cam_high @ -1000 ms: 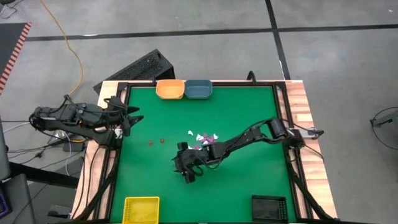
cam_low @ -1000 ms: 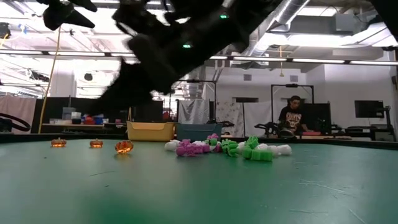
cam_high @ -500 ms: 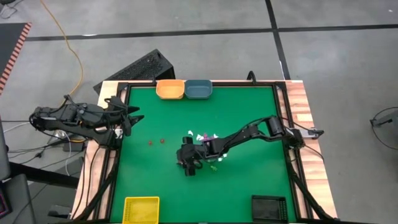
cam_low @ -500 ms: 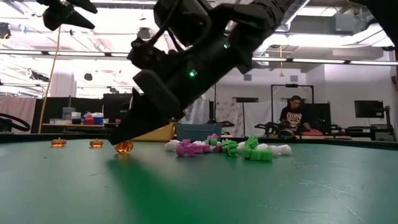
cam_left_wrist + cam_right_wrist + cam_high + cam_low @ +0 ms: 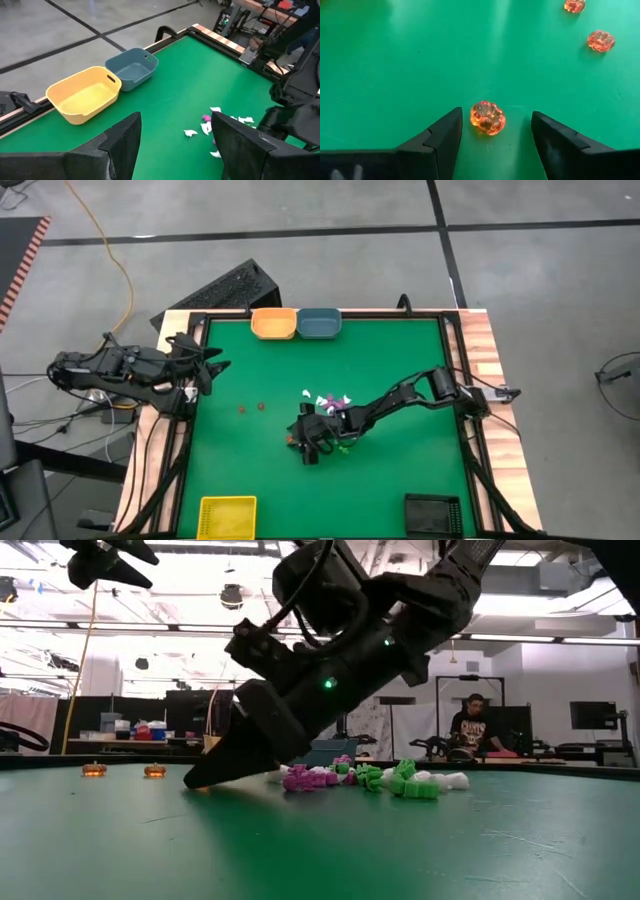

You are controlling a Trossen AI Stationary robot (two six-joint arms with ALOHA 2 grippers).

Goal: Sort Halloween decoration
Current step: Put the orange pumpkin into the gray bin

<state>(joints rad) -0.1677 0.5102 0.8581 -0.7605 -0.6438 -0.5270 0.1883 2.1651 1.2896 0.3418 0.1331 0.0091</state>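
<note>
Orange pumpkin trinket point(image 5: 488, 118) lies between the right tool's point(image 5: 495, 131) spread fingers.

The right pincer point(image 5: 494, 131) has dropped to the table — fingers now straddling an orange pumpkin trinket point(image 5: 487, 118).

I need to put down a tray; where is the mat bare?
Bare: between the yellow tray and black tray; also below the orange tray and blue tray. Crowded: mid-mat, the trinkets by the right gripper.
</note>
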